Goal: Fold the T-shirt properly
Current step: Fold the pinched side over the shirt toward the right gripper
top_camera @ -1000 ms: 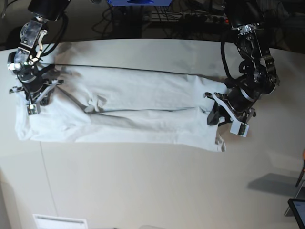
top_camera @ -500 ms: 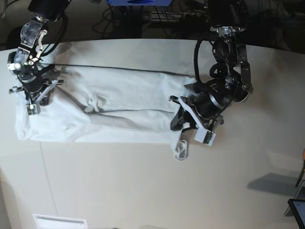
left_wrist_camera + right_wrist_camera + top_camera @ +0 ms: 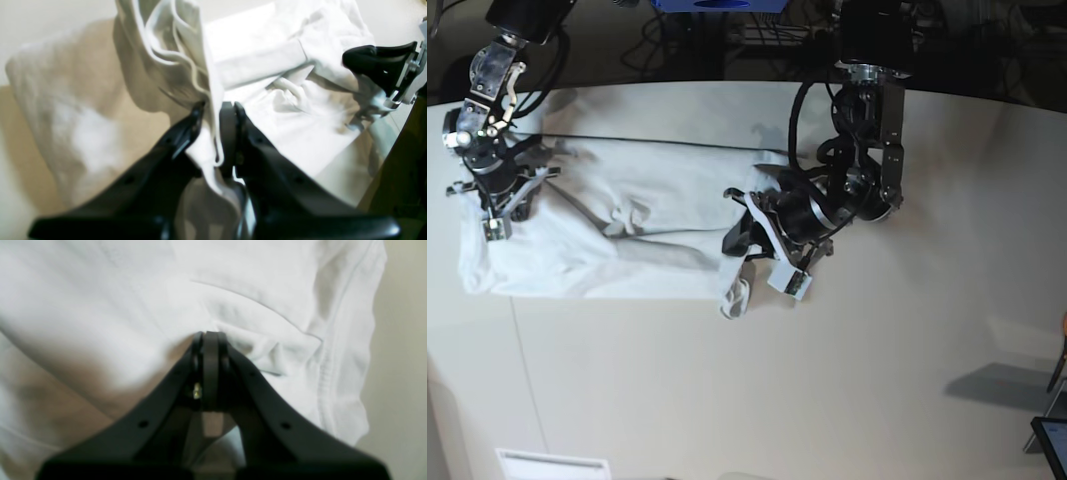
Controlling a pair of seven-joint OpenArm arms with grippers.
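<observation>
The desk (image 3: 877, 380) is a broad pale surface, bare across its near half. On its far left part lies the T-shirt (image 3: 627, 215), white and wrinkled, already narrowed into a long band running left to right; one end rests flat at the left, while the other is lifted and carried over the band toward the middle. A small loop of hem hangs from that raised end down to the desk.

The left pincer (image 3: 213, 110) holds that raised end: its jaws stand narrow with several layers of cloth pinched between them, the folds fanning out above the tips. The right pincer (image 3: 208, 335) is fully closed, its tips held above the desk at the band's left end; whether any fabric is caught between the tips cannot be told.

By my reading, the lengthwise folds are done and the crosswise fold is about half made. What remains is laying the carried end down over the left end, squaring the edges, letting go and smoothing the hanging loop.
</observation>
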